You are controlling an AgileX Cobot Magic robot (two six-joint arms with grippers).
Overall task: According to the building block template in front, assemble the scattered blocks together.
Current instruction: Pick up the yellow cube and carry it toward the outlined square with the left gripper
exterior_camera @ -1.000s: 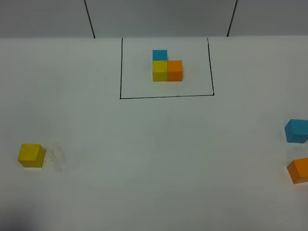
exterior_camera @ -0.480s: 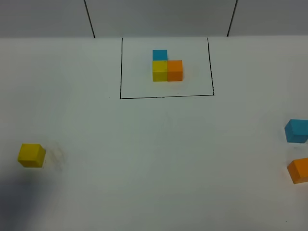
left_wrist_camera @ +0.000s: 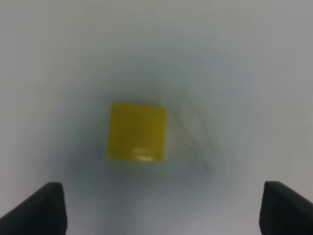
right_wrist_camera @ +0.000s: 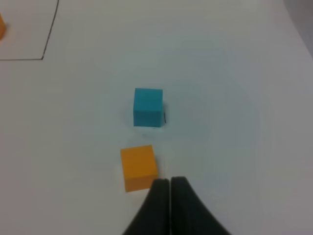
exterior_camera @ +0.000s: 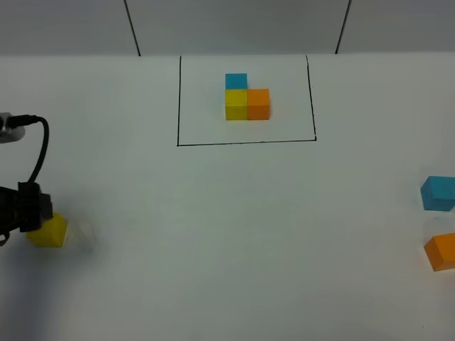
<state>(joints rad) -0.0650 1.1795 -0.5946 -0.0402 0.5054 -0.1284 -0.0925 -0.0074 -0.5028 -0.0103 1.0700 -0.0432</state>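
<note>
The template (exterior_camera: pixel 247 99), a blue, a yellow and an orange cube in an L, sits inside a black drawn rectangle at the far middle. The loose yellow cube (exterior_camera: pixel 50 233) lies at the left, partly covered by my left gripper (exterior_camera: pixel 27 212). In the left wrist view the gripper (left_wrist_camera: pixel 161 211) is open above the yellow cube (left_wrist_camera: pixel 136 131), one dark fingertip on each side, apart from it. The loose blue cube (exterior_camera: pixel 439 193) and orange cube (exterior_camera: pixel 441 251) lie at the right edge. My right gripper (right_wrist_camera: pixel 169 183) is shut and empty, held high above the table, well clear of the orange cube (right_wrist_camera: pixel 138 167), with the blue cube (right_wrist_camera: pixel 147 106) beyond it.
A black cable (exterior_camera: pixel 39 153) loops above the left arm. The white table (exterior_camera: pixel 234 234) stretches between the left and right cubes. A corner of the black frame line (right_wrist_camera: pixel 46 51) shows in the right wrist view. The right gripper is out of the exterior view.
My left arm has come into the exterior view from the left edge and now hangs over the yellow cube. The cubes have not moved.
</note>
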